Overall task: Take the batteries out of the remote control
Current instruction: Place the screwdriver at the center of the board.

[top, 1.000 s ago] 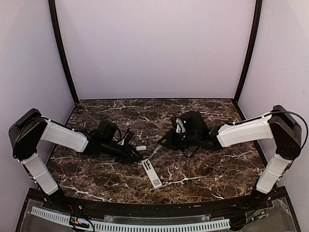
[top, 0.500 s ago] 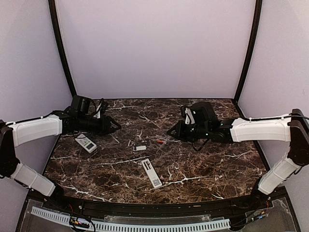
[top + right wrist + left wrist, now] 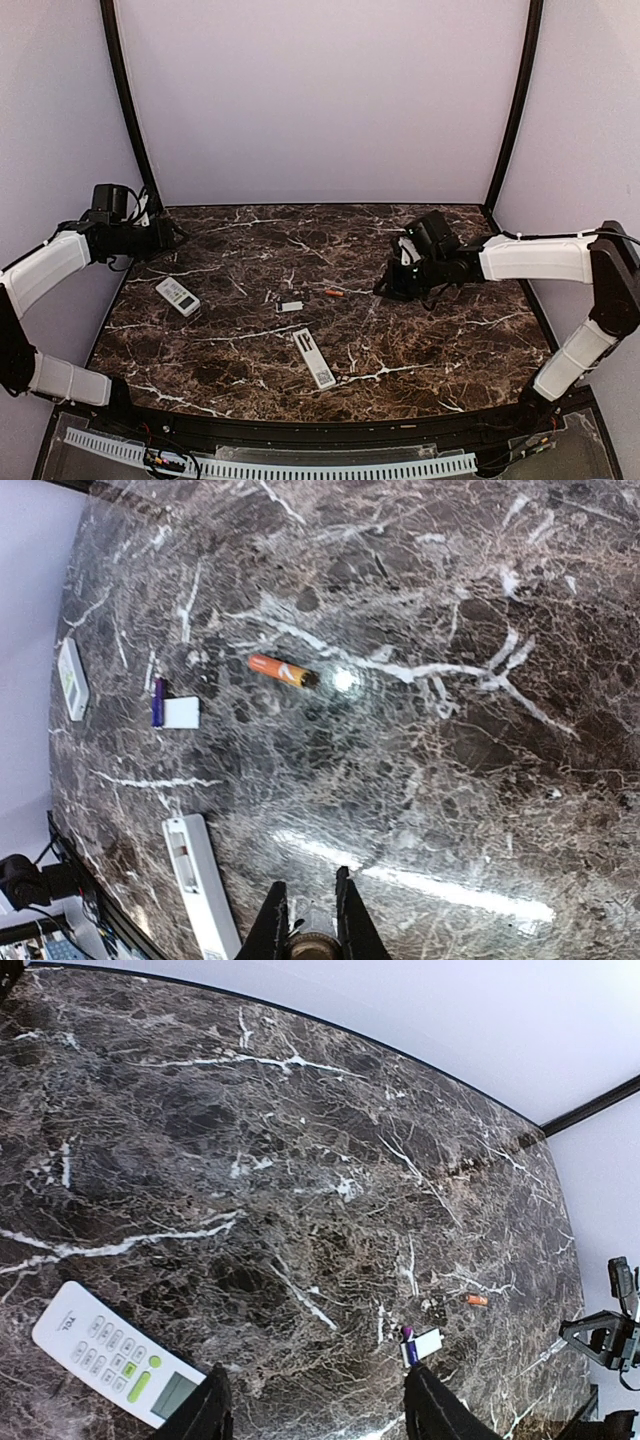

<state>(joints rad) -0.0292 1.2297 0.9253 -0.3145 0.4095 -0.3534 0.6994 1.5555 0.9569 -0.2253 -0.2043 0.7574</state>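
A slim white remote control (image 3: 313, 357) lies near the front, its open bay (image 3: 183, 852) facing up with a red speck inside. A second white remote control (image 3: 177, 296), keypad up, lies at the left. One of the batteries, orange (image 3: 334, 293), lies mid-table. A purple one (image 3: 158, 701) touches a small white cover plate (image 3: 291, 306). My left gripper (image 3: 168, 238) hovers open and empty at the far left, past the keypad remote (image 3: 115, 1365). My right gripper (image 3: 385, 288) is shut, to the right of the orange battery (image 3: 283, 670). A small blurred round thing sits between its jaws.
The dark marble table (image 3: 450, 350) is walled by white panels with black corner posts (image 3: 128, 105). A slotted white rail (image 3: 270, 465) runs along the near edge.
My left arm swung from the middle to the far left and its jaws opened; the keypad remote now lies uncovered. My right arm drew back to the right. The batteries and cover plate now show.
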